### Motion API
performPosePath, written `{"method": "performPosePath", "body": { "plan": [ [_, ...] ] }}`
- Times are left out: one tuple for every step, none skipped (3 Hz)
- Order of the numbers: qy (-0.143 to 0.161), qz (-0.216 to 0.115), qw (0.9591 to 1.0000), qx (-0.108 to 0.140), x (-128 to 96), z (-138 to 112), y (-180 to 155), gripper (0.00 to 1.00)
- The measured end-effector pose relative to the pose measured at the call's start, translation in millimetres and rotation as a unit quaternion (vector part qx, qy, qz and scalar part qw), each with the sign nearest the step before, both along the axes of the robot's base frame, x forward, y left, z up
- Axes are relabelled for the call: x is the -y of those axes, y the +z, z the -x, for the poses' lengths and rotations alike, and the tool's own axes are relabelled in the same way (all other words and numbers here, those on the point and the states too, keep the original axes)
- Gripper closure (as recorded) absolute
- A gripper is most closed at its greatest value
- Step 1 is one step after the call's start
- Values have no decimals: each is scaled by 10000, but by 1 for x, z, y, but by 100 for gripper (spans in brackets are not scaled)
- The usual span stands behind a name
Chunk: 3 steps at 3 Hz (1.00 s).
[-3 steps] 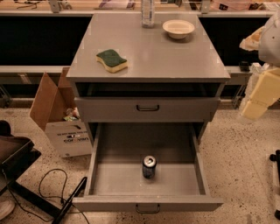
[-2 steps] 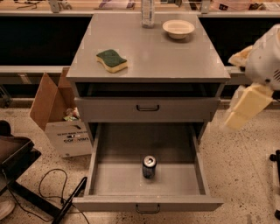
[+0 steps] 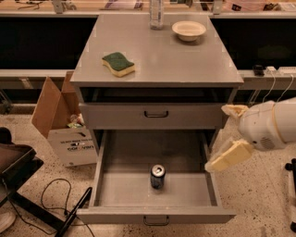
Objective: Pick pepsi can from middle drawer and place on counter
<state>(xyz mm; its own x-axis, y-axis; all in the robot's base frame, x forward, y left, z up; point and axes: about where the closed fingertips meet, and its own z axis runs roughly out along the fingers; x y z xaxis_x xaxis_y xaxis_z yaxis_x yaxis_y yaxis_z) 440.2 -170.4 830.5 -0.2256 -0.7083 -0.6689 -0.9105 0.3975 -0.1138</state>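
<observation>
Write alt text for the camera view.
A pepsi can stands upright in the open middle drawer, while the robot's end effector hovers open at the drawer's right side. On the counter sit a sponge, bowl and bottle.

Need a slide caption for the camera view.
Open gripper hovers beside the pulled-out middle drawer, pepsi can upright inside, counter above.
</observation>
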Motion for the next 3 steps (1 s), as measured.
{"method": "performPosePath", "body": {
  "plan": [
    [-37, -951, 9943, 485, -21, -13, -15, 0],
    [44, -1295, 9893, 666, -35, -16, -3, 0],
    [70, -1150, 9910, 682, -38, -17, -8, 0]
  ]
}}
